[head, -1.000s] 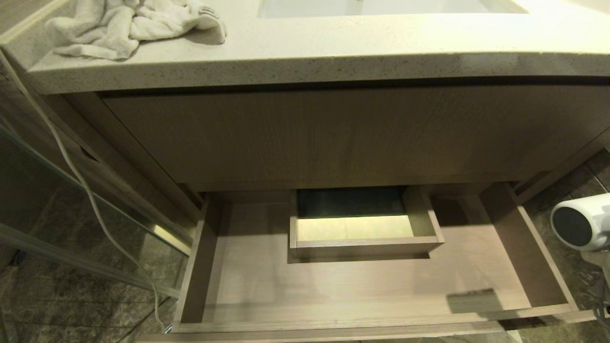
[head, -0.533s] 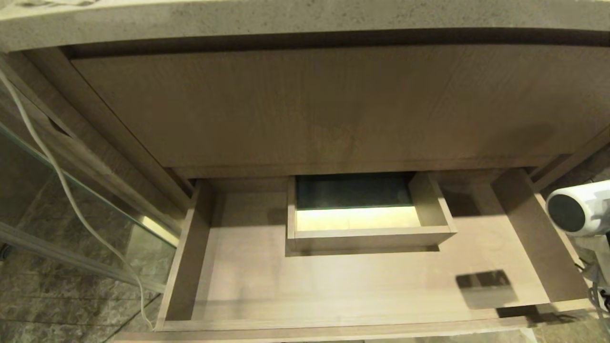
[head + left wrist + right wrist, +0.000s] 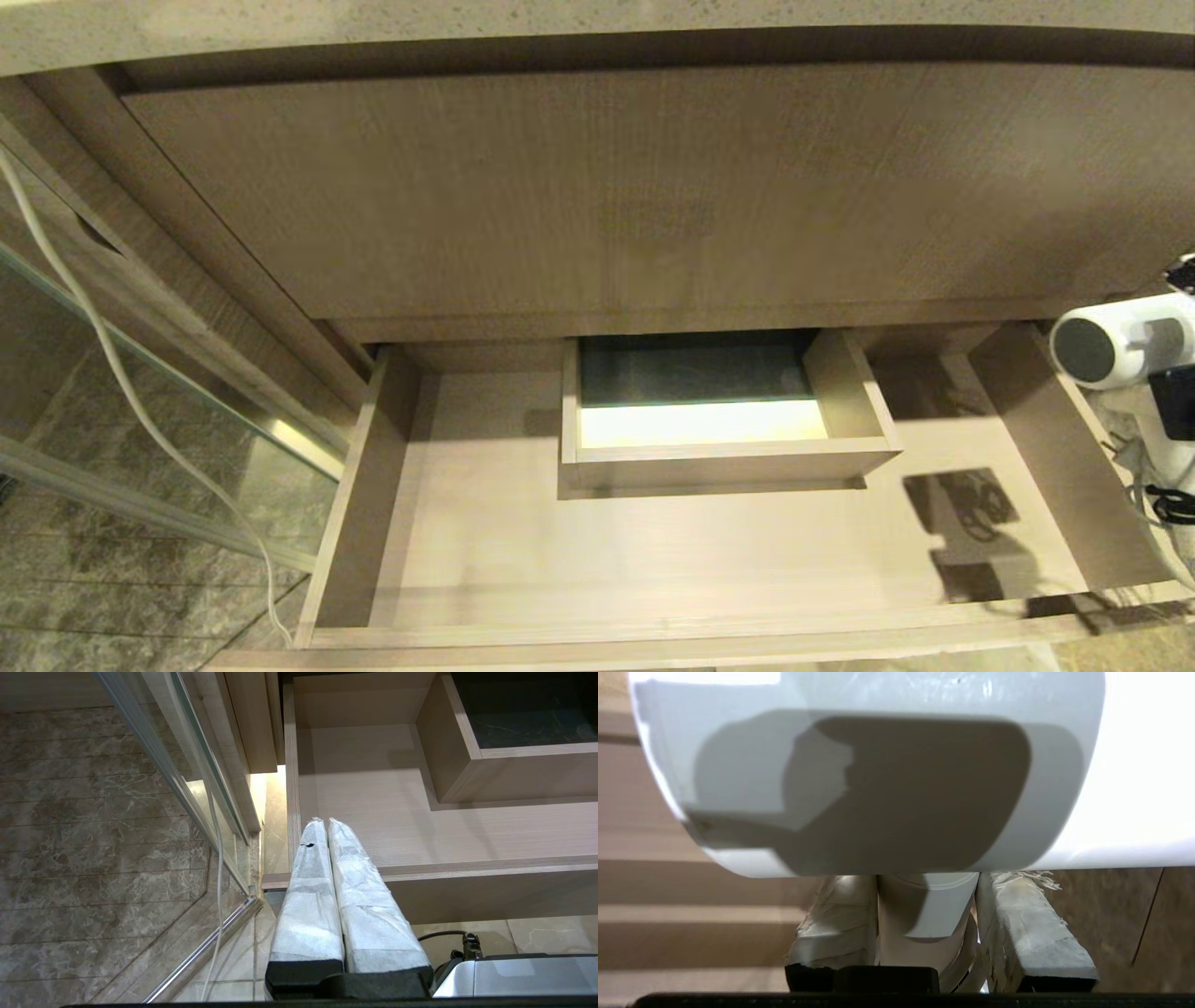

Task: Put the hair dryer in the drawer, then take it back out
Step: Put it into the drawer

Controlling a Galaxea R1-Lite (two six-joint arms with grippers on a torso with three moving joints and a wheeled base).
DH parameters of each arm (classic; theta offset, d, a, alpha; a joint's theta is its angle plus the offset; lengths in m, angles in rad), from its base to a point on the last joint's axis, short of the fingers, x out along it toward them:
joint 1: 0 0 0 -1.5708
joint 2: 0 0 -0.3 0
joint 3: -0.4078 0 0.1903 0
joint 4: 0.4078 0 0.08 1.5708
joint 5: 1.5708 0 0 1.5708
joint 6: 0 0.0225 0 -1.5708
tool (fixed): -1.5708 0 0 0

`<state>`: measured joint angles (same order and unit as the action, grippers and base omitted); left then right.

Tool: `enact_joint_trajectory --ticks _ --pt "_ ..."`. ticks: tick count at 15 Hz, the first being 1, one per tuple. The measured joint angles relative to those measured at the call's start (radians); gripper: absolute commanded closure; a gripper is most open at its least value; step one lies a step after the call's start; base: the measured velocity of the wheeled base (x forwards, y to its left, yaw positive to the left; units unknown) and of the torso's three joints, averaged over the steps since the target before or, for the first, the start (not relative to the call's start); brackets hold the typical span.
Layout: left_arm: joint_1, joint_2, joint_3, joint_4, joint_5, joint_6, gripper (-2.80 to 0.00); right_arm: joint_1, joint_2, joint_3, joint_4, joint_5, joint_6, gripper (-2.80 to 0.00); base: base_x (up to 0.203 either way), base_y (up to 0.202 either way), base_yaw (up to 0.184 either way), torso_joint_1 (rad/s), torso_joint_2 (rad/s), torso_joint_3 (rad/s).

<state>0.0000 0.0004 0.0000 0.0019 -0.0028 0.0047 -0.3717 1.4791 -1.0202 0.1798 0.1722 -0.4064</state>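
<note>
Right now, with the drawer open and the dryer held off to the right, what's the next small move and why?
Probably carry the white plastic hair dryer leftward over the wide light-brown wood-grain drawer, then lower it. The right gripper has its jaws closed on the handle, the dryer hangs at the drawer's right wall, and the floor beside the boxed cut-out is bare.

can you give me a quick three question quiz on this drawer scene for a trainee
1. True or false: the hair dryer already lies inside the drawer.
2. Which part of the hair dryer does the right hand grip? A barrel, B handle, C cord.
3. Fill in: the left hand has its fingers pressed ____ and holds nothing.

Key: 1 false, it is held beside the drawer's right wall. 2 B. 3 together.
</note>
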Motion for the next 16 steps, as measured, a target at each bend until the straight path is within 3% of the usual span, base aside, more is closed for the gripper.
enact_joint_trajectory --ticks 3,7,16 --pt "0.000 0.000 0.000 0.000 0.000 0.000 0.00 -0.004 0.124 -0.108 0.006 0.009 -0.044 0.00 0.000 0.000 0.000 0.000 0.00 0.000" --pt "0.000 0.000 0.000 0.000 0.000 0.000 0.00 -0.011 0.275 -0.191 0.007 0.034 -0.192 0.00 0.000 0.000 0.000 0.000 0.00 0.000" --pt "0.000 0.000 0.000 0.000 0.000 0.000 0.00 -0.011 0.536 -0.222 -0.012 0.051 -0.281 0.00 0.000 0.000 0.000 0.000 0.00 0.000"
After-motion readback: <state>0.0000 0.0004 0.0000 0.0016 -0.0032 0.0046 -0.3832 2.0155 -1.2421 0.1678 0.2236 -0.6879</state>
